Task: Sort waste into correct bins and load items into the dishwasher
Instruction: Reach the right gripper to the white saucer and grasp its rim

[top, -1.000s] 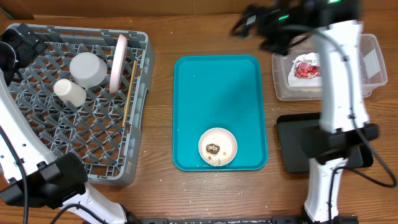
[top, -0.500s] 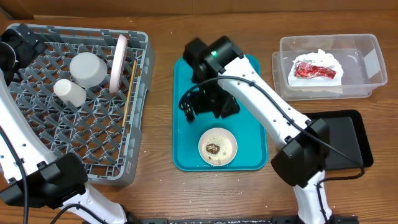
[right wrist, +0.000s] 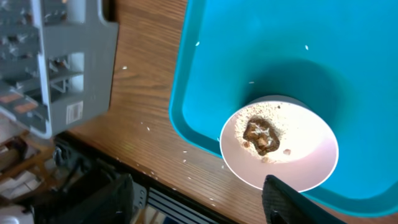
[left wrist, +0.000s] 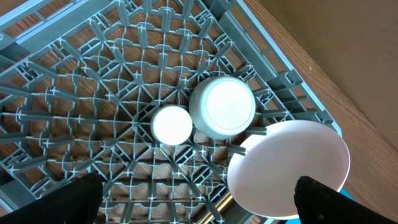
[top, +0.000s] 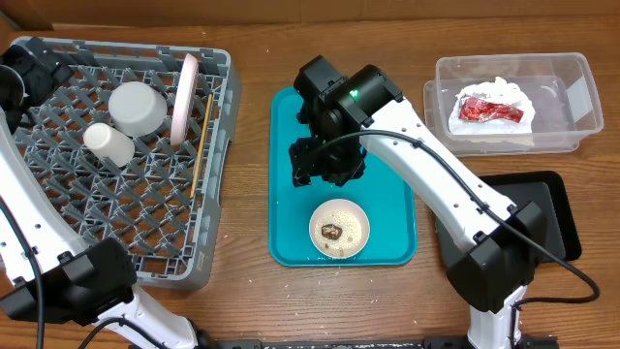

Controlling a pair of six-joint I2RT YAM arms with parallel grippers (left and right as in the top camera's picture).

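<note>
On the grey dish rack (right wrist: 56, 56), a small white sticker (right wrist: 74, 112) (print unreadable). Above the pale dish (right wrist: 301, 158) with brown food bits (right wrist: 261, 132) on the teal tray (right wrist: 261, 43), right gripper (right wrist: 196, 199) spread and empty; left gripper (left wrist: 202, 202) wide apart over the rack.

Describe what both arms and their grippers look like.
Both the right arm and left arm have smooth white tubular links joined by bulky black joints. A small green light glows on the right arm's black wrist housing. Thin black cables trail along them. The right gripper and left gripper are black, with dark matte fingers.
</note>
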